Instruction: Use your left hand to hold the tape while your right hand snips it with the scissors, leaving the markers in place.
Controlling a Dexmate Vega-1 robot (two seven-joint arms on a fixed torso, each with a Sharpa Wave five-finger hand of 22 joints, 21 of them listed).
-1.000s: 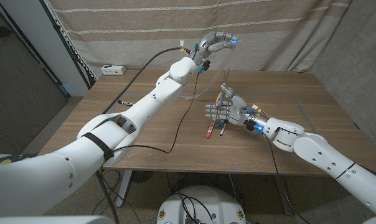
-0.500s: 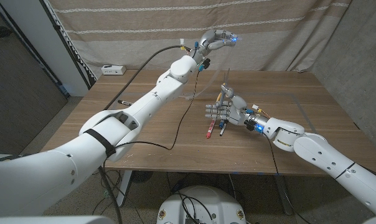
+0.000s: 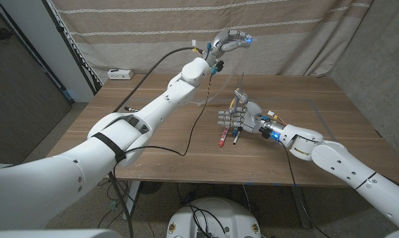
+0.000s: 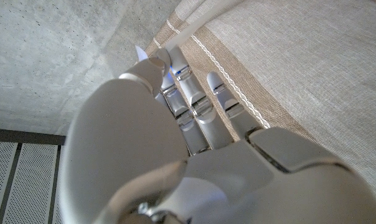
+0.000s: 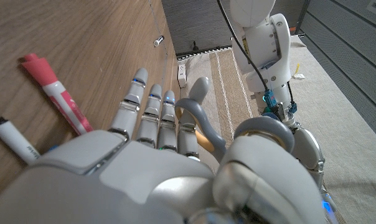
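My left hand (image 3: 231, 42) is raised high above the far side of the table, in front of the curtain. In the left wrist view its fingertips (image 4: 157, 62) pinch a pale strip of tape (image 4: 197, 15). The tape (image 3: 241, 69) shows faintly in the head view, running down to the left of my right hand (image 3: 242, 119). That hand stands low over the table's middle and grips grey scissors (image 3: 238, 99) (image 5: 200, 124), blades pointing up. A red marker (image 3: 222, 137) (image 5: 54, 93) and a black-tipped marker (image 3: 235, 137) (image 5: 14, 140) lie on the wood just beside the right hand's fingers.
A black cable (image 3: 191, 135) trails from the left arm across the table. Another marker (image 3: 131, 107) lies near the table's left edge, and a white power strip (image 3: 120, 74) sits at the back left corner. A striped curtain hangs behind.
My left hand has crept slightly upward with the tape still pinched. The right hand, scissors and markers have stayed where they were.
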